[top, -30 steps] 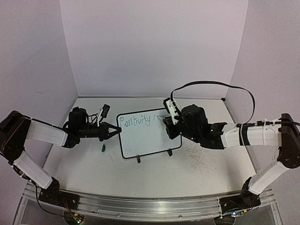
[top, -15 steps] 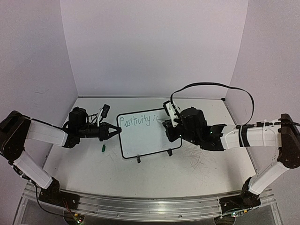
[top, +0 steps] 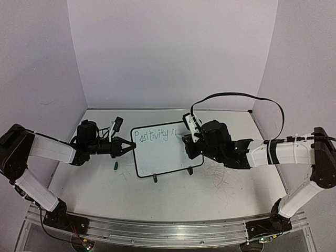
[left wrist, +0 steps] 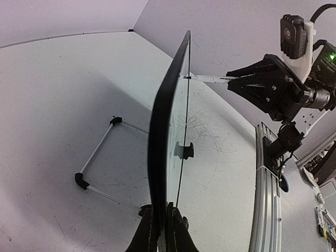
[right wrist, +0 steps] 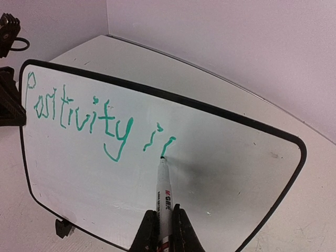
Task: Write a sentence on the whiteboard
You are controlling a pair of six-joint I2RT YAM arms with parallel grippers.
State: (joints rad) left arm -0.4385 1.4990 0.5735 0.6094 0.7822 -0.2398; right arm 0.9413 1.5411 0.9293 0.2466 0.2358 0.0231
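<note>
On the whiteboard (right wrist: 247, 173), in green handwriting: the sentence (right wrist: 100, 123), so far "Positivity i" plus one unfinished stroke. On the white barrel of the marker (right wrist: 164, 189): red and black print, too blurred to read.

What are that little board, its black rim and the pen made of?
The whiteboard: glossy white face showing reflections, likely coated steel or melamine. Its rim: matte black, probably plastic. The marker: smooth white printed barrel, probably plastic.
</note>
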